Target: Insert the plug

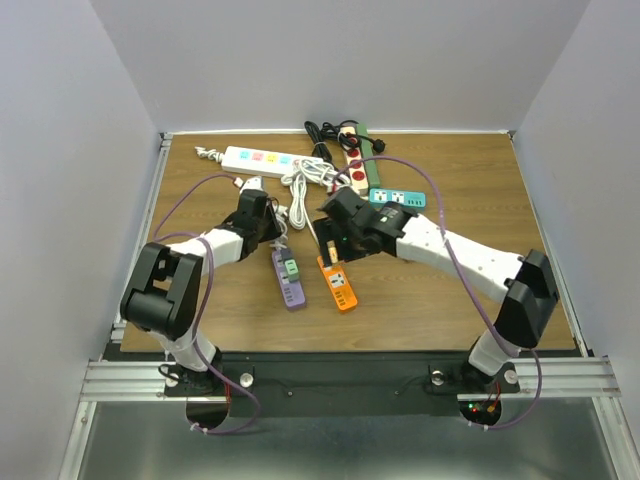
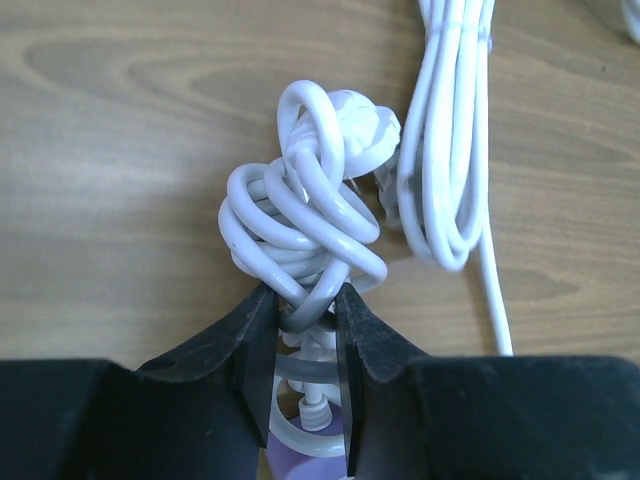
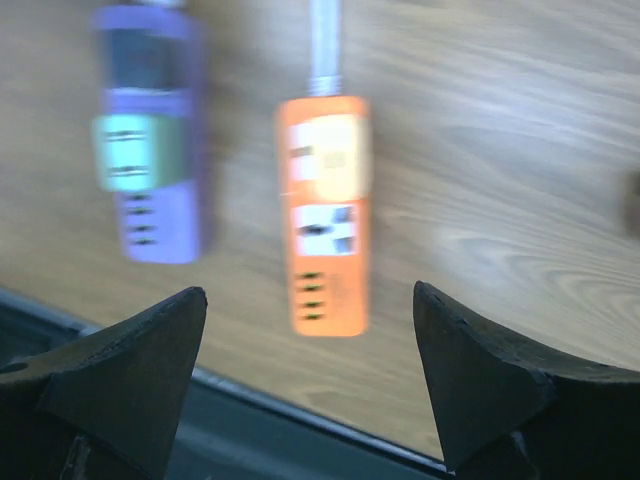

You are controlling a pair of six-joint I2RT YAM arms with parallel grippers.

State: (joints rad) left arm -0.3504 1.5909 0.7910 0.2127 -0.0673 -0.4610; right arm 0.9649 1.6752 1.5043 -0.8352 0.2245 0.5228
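My left gripper [image 2: 305, 296] is shut on a tangled white cable [image 2: 300, 220] just above the wood; in the top view it [image 1: 264, 216] sits left of centre. The cable's round white plug [image 2: 355, 120] lies at the far end of the tangle. The cable runs from a purple power strip [image 2: 300, 452], which also shows in the top view [image 1: 289, 279]. My right gripper [image 3: 308, 293] is open and empty, hovering over an orange power strip [image 3: 325, 215], with the purple strip [image 3: 150, 165] to its left. The orange strip [image 1: 338, 284] lies next to the purple one.
A second bundled white cable [image 2: 450, 130] lies right of the tangle. At the back are a long white power strip [image 1: 258, 158], a red-and-beige strip [image 1: 355, 172], a teal strip [image 1: 397, 198] and black cable [image 1: 322, 135]. The table's near edge [image 3: 300, 420] is well away from my right gripper.
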